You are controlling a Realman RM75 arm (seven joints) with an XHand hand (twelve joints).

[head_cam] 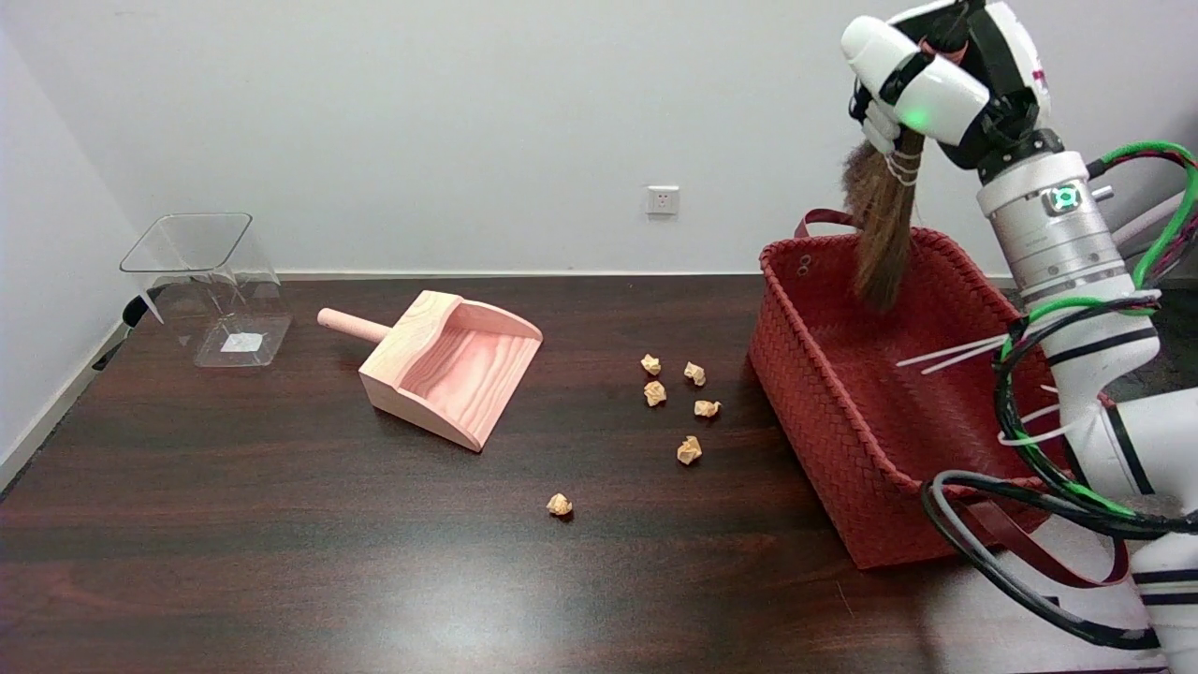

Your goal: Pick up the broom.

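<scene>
A small broom (883,229) with brown bristles hangs bristles down in the air over the far part of the red woven basket (824,412). My right hand (913,84) grips its handle end at the top right of the head view. The handle is mostly hidden inside the hand. The bristle tips hang about level with the basket's far rim, and I cannot tell whether they touch it.
A pale wooden dustpan (449,367) lies left of centre. Several crumpled paper scraps (690,449) are scattered between it and the basket. A clear plastic bin (211,285) stands at the far left. My right arm and its cables (1048,468) cross the basket's right side.
</scene>
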